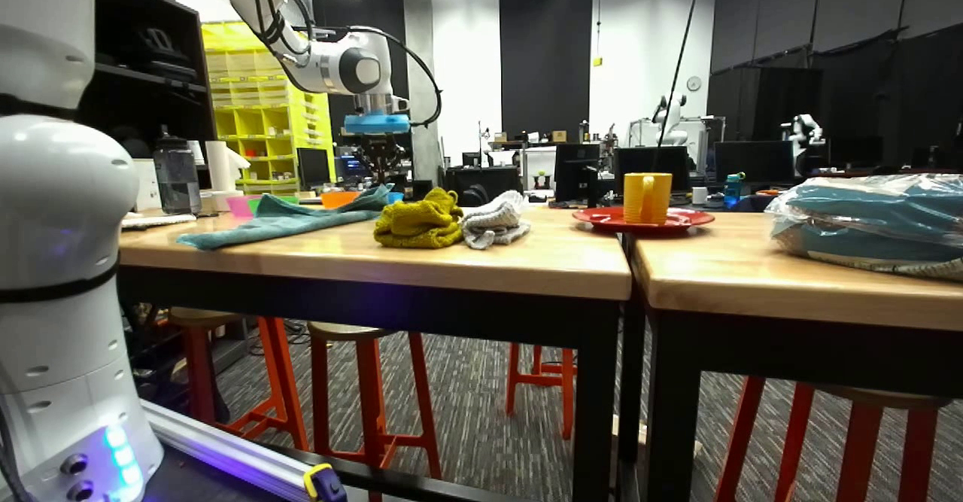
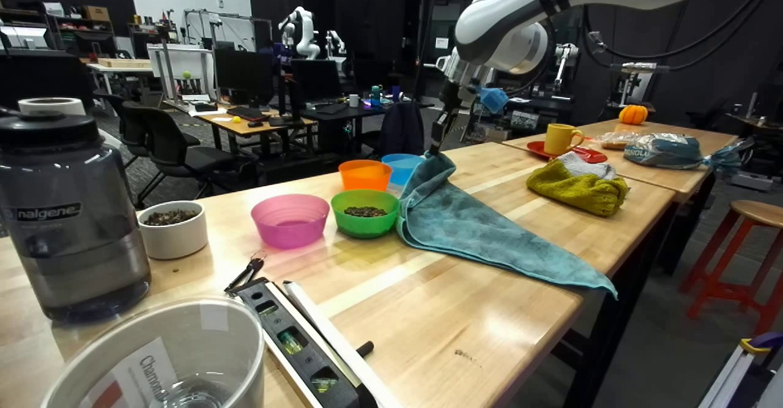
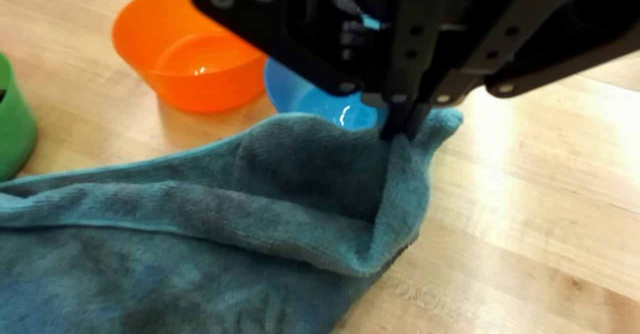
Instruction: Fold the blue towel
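Note:
The blue towel [image 2: 489, 230] lies on the wooden table, with one end lifted in a peak and the other end a point just past the table's edge. It also shows in the wrist view [image 3: 200, 274], with a fold running across it, and in an exterior view [image 1: 293, 223]. My gripper [image 3: 400, 131] is shut on the raised edge of the towel; the cloth is pinched between the fingertips and a small corner sticks out beside them. The gripper [image 2: 434, 150] points down at the peak in an exterior view. The very tips are partly buried in the cloth.
Orange [image 2: 365, 177], blue [image 2: 400, 169], green [image 2: 364, 227] and pink [image 2: 290, 227] bowls stand close beside the towel. Folded yellow [image 2: 575, 189] and white [image 1: 496, 220] cloths lie farther along. A red plate [image 1: 685, 218] bears a yellow mug [image 1: 645, 199]. A bottle [image 2: 67, 230] and level [image 2: 300, 341] are nearby.

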Controlling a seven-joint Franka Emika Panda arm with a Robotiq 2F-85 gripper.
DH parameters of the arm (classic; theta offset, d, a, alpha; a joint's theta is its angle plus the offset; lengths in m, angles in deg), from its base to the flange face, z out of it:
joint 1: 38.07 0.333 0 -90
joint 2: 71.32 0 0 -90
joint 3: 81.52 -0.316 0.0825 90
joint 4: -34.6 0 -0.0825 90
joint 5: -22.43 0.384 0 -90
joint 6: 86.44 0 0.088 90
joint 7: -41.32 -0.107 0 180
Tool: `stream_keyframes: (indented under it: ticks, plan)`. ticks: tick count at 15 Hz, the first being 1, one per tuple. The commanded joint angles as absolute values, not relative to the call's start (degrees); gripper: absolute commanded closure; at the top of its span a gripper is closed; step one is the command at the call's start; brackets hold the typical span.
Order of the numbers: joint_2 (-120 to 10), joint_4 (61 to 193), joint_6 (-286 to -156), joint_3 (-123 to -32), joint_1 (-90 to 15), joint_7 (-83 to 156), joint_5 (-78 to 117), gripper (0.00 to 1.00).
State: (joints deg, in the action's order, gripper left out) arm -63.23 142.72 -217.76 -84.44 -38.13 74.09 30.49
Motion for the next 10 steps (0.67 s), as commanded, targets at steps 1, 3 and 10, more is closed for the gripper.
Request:
stream_keyframes:
  ticks: [1, 3, 10]
  plan:
    - [-71.2, 148.7, -216.1, -84.9, -38.0, 72.1, 31.1, 1.0]
    - [-74.4, 150.9, -214.7, -84.9, -37.4, 71.0, 31.4, 1.0]
    - [-85.8, 158.1, -211.3, -85.2, -34.3, 59.9, 29.2, 1.0]
